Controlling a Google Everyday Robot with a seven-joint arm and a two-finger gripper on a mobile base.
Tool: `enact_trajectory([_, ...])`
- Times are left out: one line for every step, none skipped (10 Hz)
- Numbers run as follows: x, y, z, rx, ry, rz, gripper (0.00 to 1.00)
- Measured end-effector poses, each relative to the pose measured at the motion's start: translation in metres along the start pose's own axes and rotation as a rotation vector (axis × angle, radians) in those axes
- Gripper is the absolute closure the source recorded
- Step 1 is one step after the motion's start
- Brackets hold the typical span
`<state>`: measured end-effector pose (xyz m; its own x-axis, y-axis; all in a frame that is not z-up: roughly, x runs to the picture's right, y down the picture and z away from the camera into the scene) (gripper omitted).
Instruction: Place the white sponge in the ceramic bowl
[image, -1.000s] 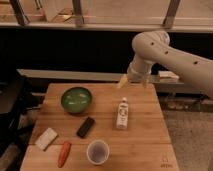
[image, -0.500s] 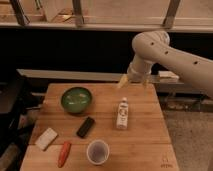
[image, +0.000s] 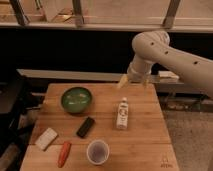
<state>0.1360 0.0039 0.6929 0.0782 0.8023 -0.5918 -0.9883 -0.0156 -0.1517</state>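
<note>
The two pale fingers (image: 121, 82) of the robot's white gripper (image: 134, 84) hang spread apart with nothing between them, above the far edge of the wooden table (image: 145, 142). The small flat off-white sponge (image: 46, 138) lies well away, diagonally across at the near corner, beyond the white bottle (image: 122, 112) and black rectangular bar (image: 85, 127). Its long axis is slanted to the table edges, and the round glossy green ceramic bowl (image: 65, 95) sits between it and the far edge, so I'd expect a long diagonal reach first.
</note>
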Motion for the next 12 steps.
enact_trajectory([0.000,0.000,0.000,0.000,0.000,0.000,0.20])
enact_trajectory([0.000,0.000,0.000,0.000,0.000,0.000,0.20])
enact_trajectory([0.000,0.000,0.000,0.001,0.001,-0.001,0.20])
enact_trajectory([0.002,0.001,0.002,0.006,0.005,-0.009,0.20])
enact_trajectory([0.003,0.016,0.009,0.003,0.008,-0.042,0.20])
enact_trajectory([0.004,0.031,0.015,-0.001,0.012,-0.077,0.20])
enact_trajectory([0.007,0.056,0.026,-0.009,0.018,-0.134,0.20])
enact_trajectory([0.011,0.079,0.034,-0.022,0.021,-0.183,0.20])
enact_trajectory([0.013,0.095,0.040,-0.034,0.023,-0.215,0.20])
enact_trajectory([0.018,0.118,0.047,-0.056,0.030,-0.256,0.20])
enact_trajectory([0.023,0.146,0.055,-0.090,0.041,-0.299,0.20])
enact_trajectory([0.026,0.164,0.060,-0.114,0.050,-0.327,0.20])
